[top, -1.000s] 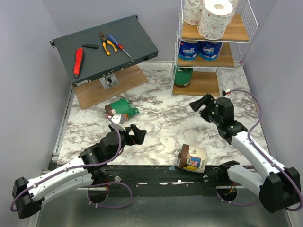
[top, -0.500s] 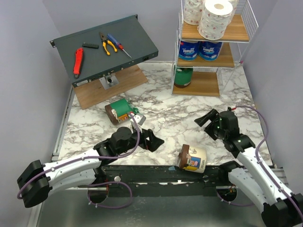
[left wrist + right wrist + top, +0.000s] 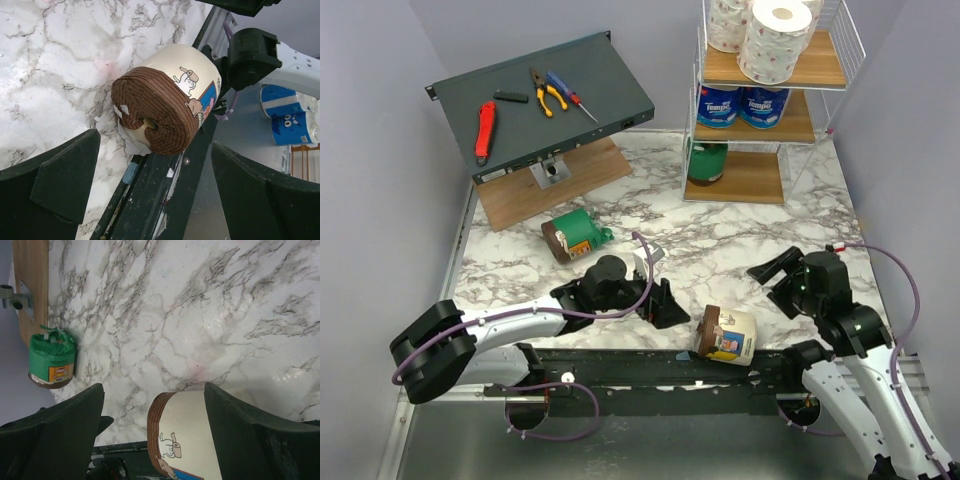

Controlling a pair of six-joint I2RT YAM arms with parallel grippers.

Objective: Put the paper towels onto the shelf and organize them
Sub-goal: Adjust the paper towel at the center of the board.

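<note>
Now the left gripper [image 3: 672,305], fingers wide and empty, should straddle the cream-and-brown roll [image 3: 725,335] squarely before closing.

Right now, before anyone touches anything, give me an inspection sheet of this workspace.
Surface: marbled table, nothing wrong seen.
Job's things: cream-and-brown roll lies at the near edge; loose green roll lies mid-left; shelf holds speckled white rolls on top, blue rolls in the middle, shelved green roll at the bottom.
Clutter: slanted grey panel carrying red-handled tool, pliers, screwdriver.
Grippers: left gripper open, aimed at the cream-and-brown roll, not touching; right gripper open, empty.
Cables: left purple cable and right purple cable run along the arms.
Surroundings: grey walls.
</note>
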